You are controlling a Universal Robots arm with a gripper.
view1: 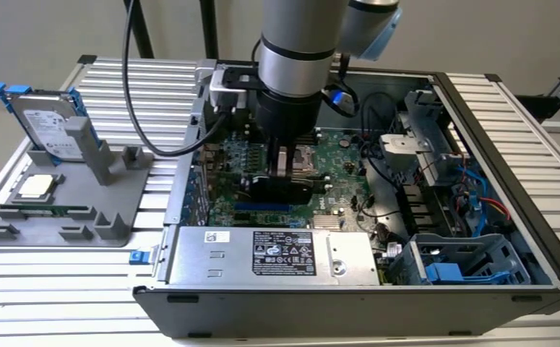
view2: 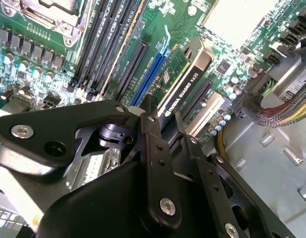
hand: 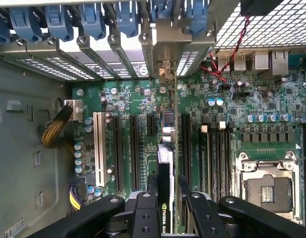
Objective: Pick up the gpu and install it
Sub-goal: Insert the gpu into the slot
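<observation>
My gripper [view1: 282,163] reaches down into the open computer case [view1: 511,217] and is shut on the gpu [view1: 280,191], a thin card with a black cooler face. In both wrist views the gpu [view2: 185,74] [hand: 165,158] stands on edge between the black fingers [view2: 152,134] [hand: 184,191], its green board on one side. It sits low over the motherboard's [hand: 123,99] long expansion slots, right beside the blue slot [view2: 148,82]. Its end points toward the case's rear bracket openings [hand: 165,69]. Whether its lower edge is in a slot I cannot tell.
On the exterior view's left, a grey stand [view1: 63,210] holds a hard drive with blue rails [view1: 43,126] and a small silver chip [view1: 35,186]. Inside the case are the power supply [view1: 270,254], the processor socket [hand: 264,186], loose cables [view1: 453,181] and a blue drive cage [view1: 463,267].
</observation>
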